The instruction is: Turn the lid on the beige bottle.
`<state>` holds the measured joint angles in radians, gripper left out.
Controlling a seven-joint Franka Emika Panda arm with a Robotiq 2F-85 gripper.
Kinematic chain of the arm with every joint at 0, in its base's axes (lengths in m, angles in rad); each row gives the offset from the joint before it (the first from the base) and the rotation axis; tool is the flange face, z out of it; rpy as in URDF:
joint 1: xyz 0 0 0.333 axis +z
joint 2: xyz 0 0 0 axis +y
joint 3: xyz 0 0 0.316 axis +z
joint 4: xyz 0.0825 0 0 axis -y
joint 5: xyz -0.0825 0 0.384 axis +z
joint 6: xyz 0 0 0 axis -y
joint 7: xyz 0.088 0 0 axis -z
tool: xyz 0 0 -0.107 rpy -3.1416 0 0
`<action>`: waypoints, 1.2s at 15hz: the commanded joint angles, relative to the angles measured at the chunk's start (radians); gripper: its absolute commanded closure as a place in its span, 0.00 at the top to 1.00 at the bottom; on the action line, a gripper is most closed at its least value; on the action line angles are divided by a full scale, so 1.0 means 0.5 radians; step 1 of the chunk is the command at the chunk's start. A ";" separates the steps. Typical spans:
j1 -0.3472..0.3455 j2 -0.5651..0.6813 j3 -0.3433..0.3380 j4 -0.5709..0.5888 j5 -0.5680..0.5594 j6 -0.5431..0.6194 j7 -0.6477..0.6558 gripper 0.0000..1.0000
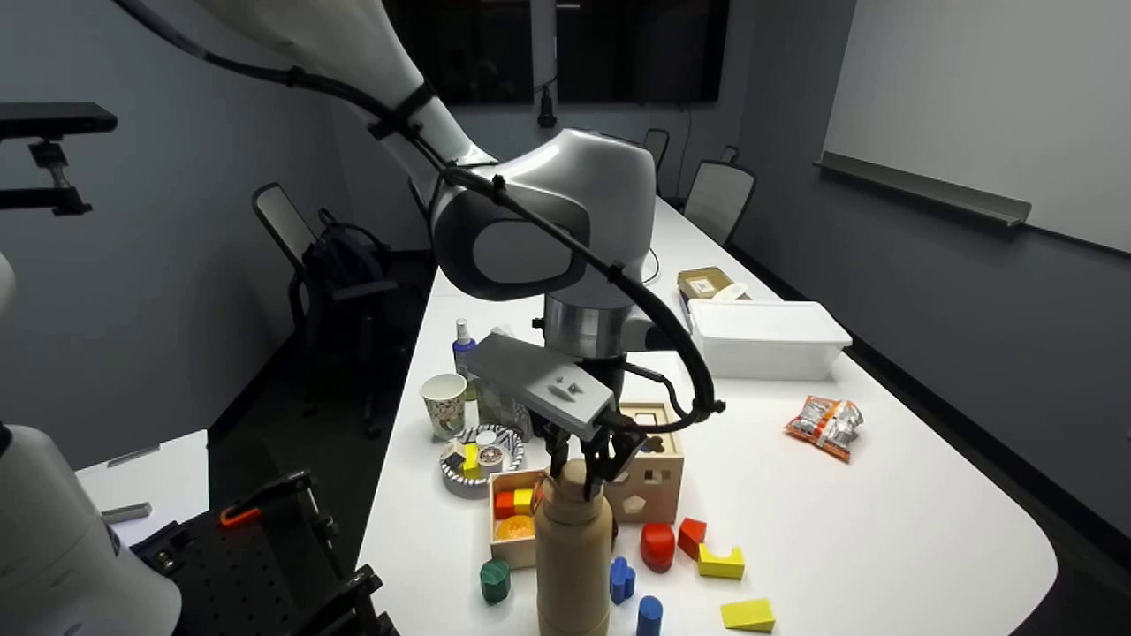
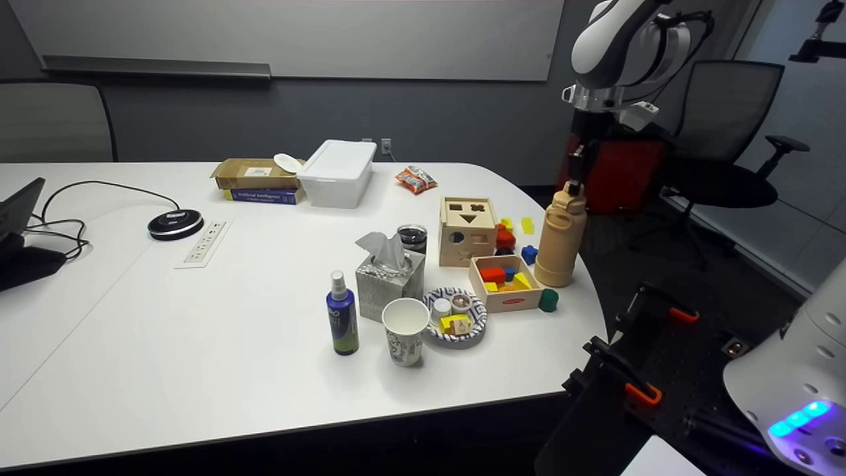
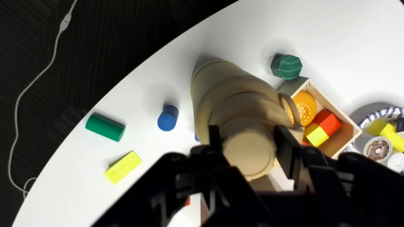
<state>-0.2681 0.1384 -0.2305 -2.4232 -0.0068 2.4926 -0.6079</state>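
The beige bottle (image 1: 573,565) stands on the white table near its curved edge, in both exterior views (image 2: 560,241). The wrist view shows the bottle (image 3: 217,82) from above, with a loop handle on its shoulder. Its round beige lid (image 3: 249,154) sits on top, between the black fingers. My gripper (image 3: 246,140) points down over the bottle, one finger on each side of the lid. The finger gap matches the lid's width and both fingers appear to touch it. In an exterior view the gripper (image 2: 575,182) hides most of the lid.
A wooden shape-sorter box (image 2: 466,248) and a wooden tray (image 2: 505,302) of blocks stand close to the bottle. A dark green block (image 3: 286,66), a blue block (image 3: 167,119), a yellow block (image 3: 123,167) and a green cylinder (image 3: 105,127) lie around it. The table's edge is near.
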 commanded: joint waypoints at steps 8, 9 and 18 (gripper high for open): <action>-0.044 -0.050 0.021 -0.010 -0.004 -0.159 -0.612 0.20; -0.041 -0.048 0.020 -0.006 -0.017 -0.157 -0.630 0.20; -0.010 -0.025 0.040 0.033 -0.193 -0.208 -0.875 0.20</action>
<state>-0.2776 0.1327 -0.2184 -2.4187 -0.0685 2.4387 -1.0053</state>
